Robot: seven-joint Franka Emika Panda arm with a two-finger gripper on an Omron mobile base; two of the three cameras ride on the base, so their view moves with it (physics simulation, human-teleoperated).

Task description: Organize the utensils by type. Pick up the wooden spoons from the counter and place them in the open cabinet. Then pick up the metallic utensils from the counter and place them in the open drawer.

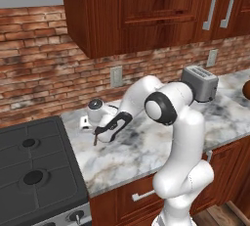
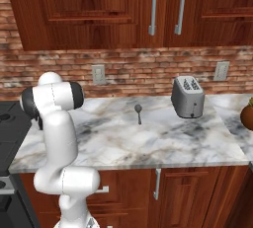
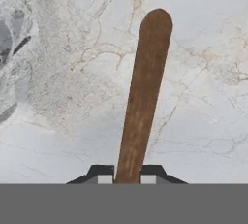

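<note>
In the hand view a brown wooden spoon's straight handle (image 3: 143,97) runs up from between my gripper's (image 3: 127,177) fingertips, which are shut on it just above the marble counter (image 3: 203,121). In the left base view the gripper (image 1: 97,136) hangs low over the counter (image 1: 146,146) near the stove, with a short dark piece of the spoon (image 1: 95,141) sticking out below it. A dark grey metal spoon (image 2: 139,112) lies on the counter (image 2: 163,138) near the back wall, left of the toaster. The open cabinet and the open drawer are out of view.
A silver toaster (image 1: 200,83) (image 2: 188,96) stands at the back right of the counter. A black stove (image 1: 34,166) borders the counter on the left. Closed reddish-brown upper cabinets (image 2: 123,10) hang overhead. A brown round object (image 2: 247,116) sits at the far right.
</note>
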